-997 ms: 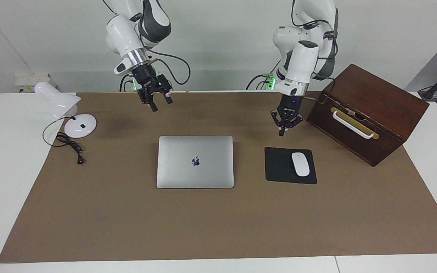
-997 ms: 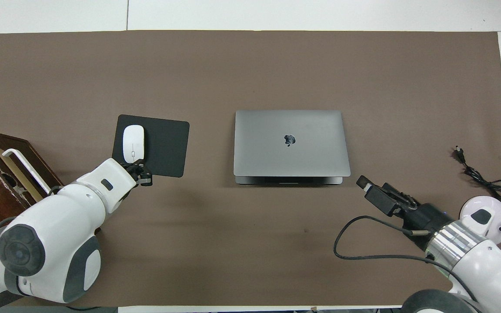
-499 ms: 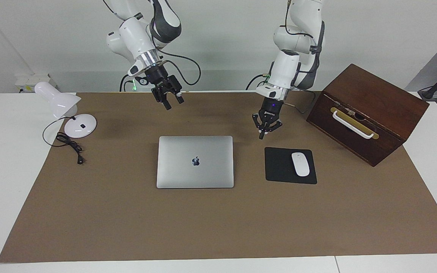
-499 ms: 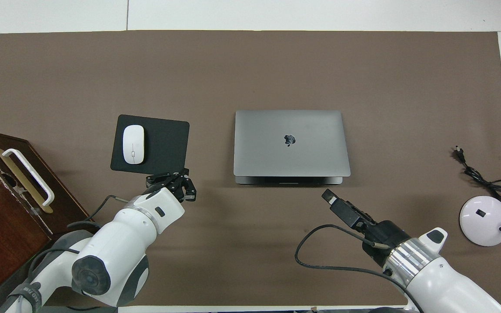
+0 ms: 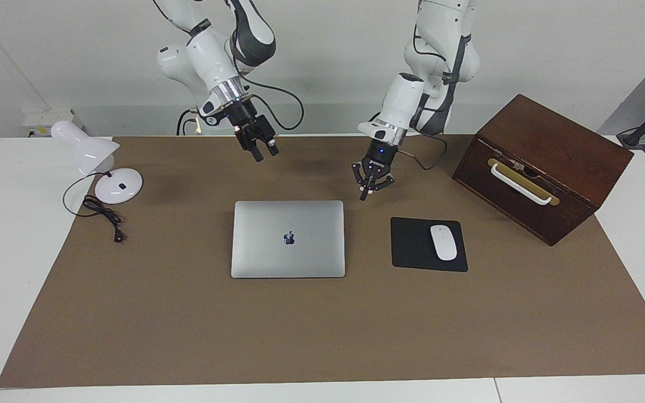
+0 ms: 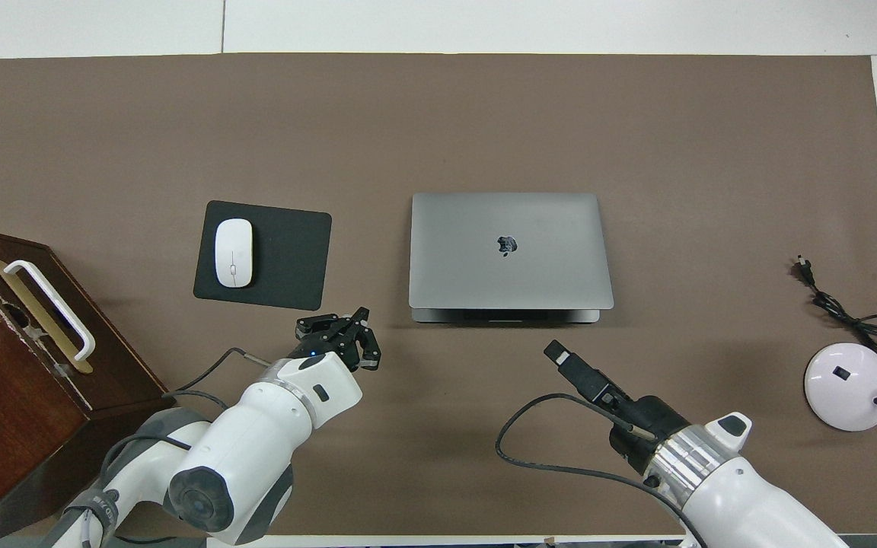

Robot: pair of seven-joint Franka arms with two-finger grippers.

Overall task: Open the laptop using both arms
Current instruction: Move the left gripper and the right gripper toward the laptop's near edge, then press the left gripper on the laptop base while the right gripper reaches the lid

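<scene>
The laptop point(image 5: 288, 239) point(image 6: 511, 251) stands partly open in the middle of the brown mat, silver lid up with the dark logo showing. My left gripper point(image 5: 363, 196) point(image 6: 361, 316) hangs low over the mat, just off the laptop's corner nearest the robots on the mouse-pad end; its fingertips meet, so it is shut on nothing. My right gripper point(image 5: 265, 154) point(image 6: 556, 352) is raised over the mat on the robots' side of the laptop, fingers apart and empty. Neither gripper touches the laptop.
A black mouse pad point(image 5: 412, 249) with a white mouse point(image 5: 443, 242) lies beside the laptop toward the left arm's end. A dark wooden box point(image 5: 541, 162) stands past it. A white desk lamp point(image 5: 98, 162) and its cable point(image 5: 104, 215) sit at the right arm's end.
Both grippers have swung inward toward the laptop. The left one moved from beside the mouse pad to near the laptop's corner. The right one moved from the lamp end toward the laptop.
</scene>
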